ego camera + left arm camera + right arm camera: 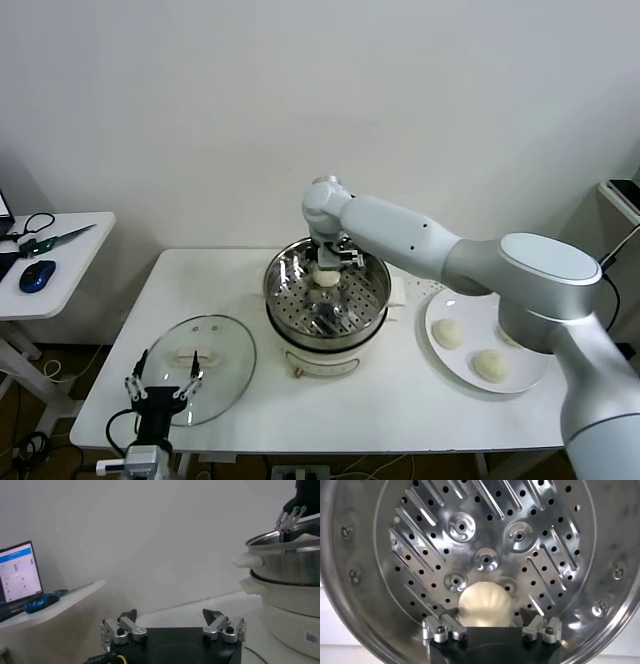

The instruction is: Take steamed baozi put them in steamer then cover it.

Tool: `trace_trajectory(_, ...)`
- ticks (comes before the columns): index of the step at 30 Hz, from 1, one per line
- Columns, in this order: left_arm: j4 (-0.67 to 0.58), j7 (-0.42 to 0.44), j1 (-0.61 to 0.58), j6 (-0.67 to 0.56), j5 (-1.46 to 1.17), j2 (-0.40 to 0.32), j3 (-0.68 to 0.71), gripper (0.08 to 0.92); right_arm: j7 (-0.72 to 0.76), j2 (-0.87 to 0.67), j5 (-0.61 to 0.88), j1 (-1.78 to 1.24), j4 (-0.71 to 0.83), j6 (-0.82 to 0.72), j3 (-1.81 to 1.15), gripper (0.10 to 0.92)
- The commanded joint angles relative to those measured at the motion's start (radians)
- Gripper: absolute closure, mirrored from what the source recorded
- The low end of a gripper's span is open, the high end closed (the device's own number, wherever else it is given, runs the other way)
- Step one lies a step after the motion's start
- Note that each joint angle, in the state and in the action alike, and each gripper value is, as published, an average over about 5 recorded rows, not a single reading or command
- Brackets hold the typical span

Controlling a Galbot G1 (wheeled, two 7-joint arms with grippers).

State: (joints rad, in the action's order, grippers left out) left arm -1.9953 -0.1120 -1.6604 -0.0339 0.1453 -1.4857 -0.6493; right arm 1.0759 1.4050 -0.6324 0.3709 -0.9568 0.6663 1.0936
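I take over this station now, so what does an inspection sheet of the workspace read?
Surface: white table, bare at the front middle.
Job's things: steamer at centre, one baozi on its perforated floor; three more baozi on the white plate to its right; glass cover flat on the table, front left.
Clutter: nothing seen on the table.
Hands: right hand open inside the steamer, fingers either side of the baozi; left hand open, over the cover's near edge.
Cables: loose cords under the table's front edge.
Surroundings: plain wall; side table at left with a blue mouse and scissors.
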Motion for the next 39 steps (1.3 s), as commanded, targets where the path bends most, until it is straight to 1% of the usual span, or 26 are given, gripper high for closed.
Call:
trace_trajectory(1,-0.011,0.001,-0.002,0.004,0.0,0.001,0.0,0.177,0.039,-0.101,0.144,0.095,-0.129,-0.021,0.013,0.202)
trace_trajectory(4,-0.019,0.001,-0.003,0.006,0.001,0.002,0.001,0.177,0.056,-0.183,0.323,0.192,-0.174,-0.07,0.074,0.203)
trace_trajectory(7,-0.034,0.002,-0.007,0.012,-0.003,0.001,0.001,0.177,0.02,-0.276,0.525,0.305,-0.194,-0.156,0.182,0.203)
trace_trajectory(9,-0.045,0.002,-0.009,0.017,-0.008,0.001,-0.001,0.177,-0.044,-0.343,0.714,0.382,-0.213,-0.265,0.283,0.203)
trace_trajectory(12,-0.061,0.005,-0.012,0.023,-0.018,-0.001,-0.004,0.177,-0.153,-0.445,0.987,0.46,-0.273,-0.478,0.414,0.203)
trace_trajectory(14,-0.08,0.009,-0.015,0.035,-0.034,-0.005,-0.004,0.177,-0.187,-0.522,1.075,0.473,-0.33,-0.611,0.437,0.203)
trace_trajectory(16,-0.1,0.016,-0.018,0.046,-0.052,-0.011,-0.003,0.177,-0.18,-0.6,1.113,0.461,-0.375,-0.727,0.43,0.203)
trace_trajectory(20,-0.112,0.021,-0.019,0.051,-0.056,-0.017,0.002,0.177,-0.127,-0.729,1.169,0.383,-0.407,-0.892,0.388,0.203)
trace_trajectory(25,-0.106,0.021,-0.023,0.051,-0.054,-0.017,0.002,0.177,-0.093,-0.821,1.166,0.216,-0.387,-0.952,0.316,0.203)
trace_trajectory(31,-0.102,0.02,-0.035,0.046,-0.054,-0.017,-0.004,0.177,-0.06,-0.837,1.034,0.008,-0.312,-0.933,0.182,0.203)
trace_trajectory(39,-0.105,0.018,-0.058,0.039,-0.048,-0.018,-0.011,0.177,-0.058,-0.774,0.822,-0.235,-0.217,-0.88,-0.015,0.203)
